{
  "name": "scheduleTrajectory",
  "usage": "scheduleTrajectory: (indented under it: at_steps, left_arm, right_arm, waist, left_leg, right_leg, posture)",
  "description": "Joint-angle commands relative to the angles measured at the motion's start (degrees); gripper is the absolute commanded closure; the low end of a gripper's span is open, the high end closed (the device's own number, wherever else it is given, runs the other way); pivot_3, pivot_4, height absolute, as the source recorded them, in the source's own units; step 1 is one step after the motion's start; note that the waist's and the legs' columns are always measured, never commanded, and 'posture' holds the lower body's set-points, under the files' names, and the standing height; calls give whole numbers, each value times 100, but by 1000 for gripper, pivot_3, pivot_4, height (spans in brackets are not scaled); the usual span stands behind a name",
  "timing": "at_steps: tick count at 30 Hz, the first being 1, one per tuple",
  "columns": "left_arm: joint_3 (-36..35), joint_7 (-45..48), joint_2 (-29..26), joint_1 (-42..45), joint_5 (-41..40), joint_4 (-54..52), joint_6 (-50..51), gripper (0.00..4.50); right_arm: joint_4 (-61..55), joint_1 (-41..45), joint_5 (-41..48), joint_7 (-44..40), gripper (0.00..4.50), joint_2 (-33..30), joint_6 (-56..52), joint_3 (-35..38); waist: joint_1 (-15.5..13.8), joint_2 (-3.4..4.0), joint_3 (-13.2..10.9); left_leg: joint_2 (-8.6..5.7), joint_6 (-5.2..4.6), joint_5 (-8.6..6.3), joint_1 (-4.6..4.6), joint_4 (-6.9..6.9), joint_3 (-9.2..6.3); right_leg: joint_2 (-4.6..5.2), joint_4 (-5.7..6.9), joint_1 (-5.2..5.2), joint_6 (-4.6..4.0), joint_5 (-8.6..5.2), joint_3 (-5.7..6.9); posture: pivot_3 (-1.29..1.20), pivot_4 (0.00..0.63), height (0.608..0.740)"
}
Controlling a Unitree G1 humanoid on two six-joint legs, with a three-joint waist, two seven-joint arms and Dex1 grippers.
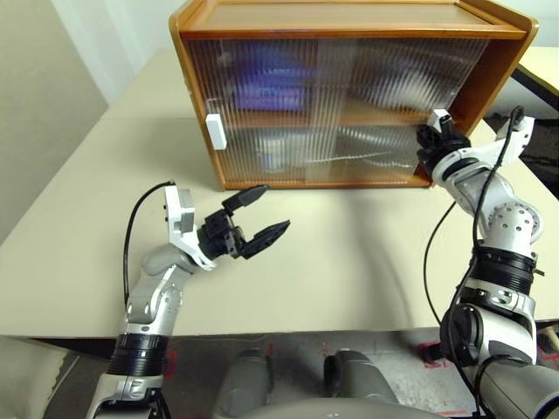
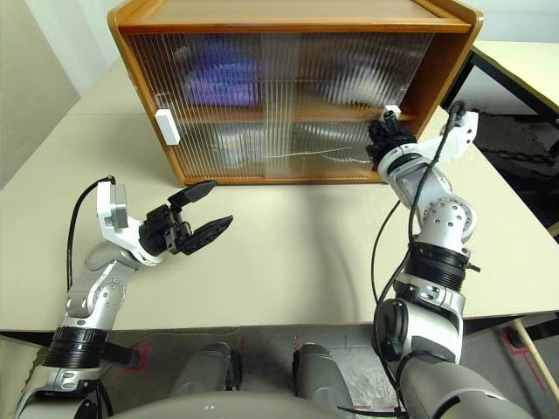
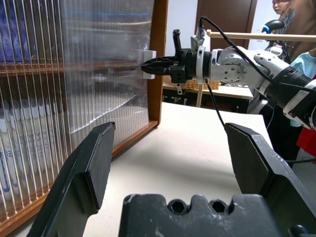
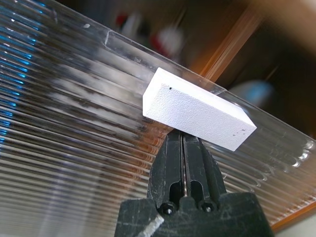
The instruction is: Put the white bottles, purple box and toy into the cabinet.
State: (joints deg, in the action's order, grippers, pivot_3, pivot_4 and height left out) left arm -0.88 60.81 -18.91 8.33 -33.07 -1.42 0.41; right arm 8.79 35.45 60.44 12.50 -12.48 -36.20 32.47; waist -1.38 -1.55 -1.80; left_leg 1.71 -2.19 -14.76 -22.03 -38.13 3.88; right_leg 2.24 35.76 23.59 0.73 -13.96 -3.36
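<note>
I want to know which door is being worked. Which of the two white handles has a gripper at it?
The right-hand handle, by the cabinet's right post: the shut right gripper is against it. The left-hand handle has none.

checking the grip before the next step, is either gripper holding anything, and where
Nothing is held. The left gripper is open over the table; the right gripper is shut, its tips at the white handle.

Behind the ribbed doors of the cabinet (image 1: pixel 349 96) everything blurs: a purple smear (image 1: pixel 266 87) on the upper shelf, left of middle, a pale upright shape (image 1: pixel 272 150) below it (a bottle, perhaps; I cannot tell). The right gripper's (image 4: pixel 183 140) fingertips vanish behind the white handle (image 4: pixel 197 108). The cabinet's far right corner is in view.
</note>
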Motion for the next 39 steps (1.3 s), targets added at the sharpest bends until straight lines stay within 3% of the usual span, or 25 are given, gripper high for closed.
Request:
scheduleTrajectory:
  at_steps: [1,21,28,32,35,39]
  left_arm:
    - [90,29,29,0,92,32,-16,0]
    - [120,-3,120,-44,143,39,-93,0]
    - [88,-100,168,-143,109,-21,-84,0]
    - [32,-164,142,-341,81,-110,-53,0]
    - [-102,-594,104,-399,400,24,-138,0]
    - [-458,-1519,23,-367,917,427,-175,0]
  right_arm:
    - [193,57,-196,16,4469,-75,343,188]
    - [263,66,-539,-144,4469,-322,467,278]
    - [-510,-336,376,-538,4469,-376,-846,32]
    - [-1138,-1084,694,-1326,4469,-927,-1755,-332]
    - [-1296,-1993,27,-2557,3790,-1795,-1601,-706]
    - [-673,-2592,-722,-4065,2330,-2206,-197,-414]
  waist:
    - [26,0,0]
    - [14,1,-1]
    - [29,1,-1]
    - [37,2,-1]
    - [-15,-2,-11]
    - [-6,-11,-62]
  left_leg:
    - [1,0,0,0,0,0]
    - [-1,-2,1,-2,-1,0]
    - [0,-2,1,-6,1,0]
    - [5,-2,1,-11,6,-3]
    - [2,-2,1,-5,4,-9]
    - [-4,-2,1,-5,1,0]
  right_leg:
    - [-1,1,0,0,0,0]
    - [-1,2,0,-1,2,-2]
    - [1,2,0,-6,5,-4]
    - [-4,3,0,-6,-2,-2]
    - [1,-1,-1,4,-12,3]
    - [4,-5,-11,9,-10,0]
  posture:
    - [151,0,740]
    - [157,0,740]
    - [145,0,740]
    - [141,3,740]
    - [140,20,740]
    - [119,45,740]
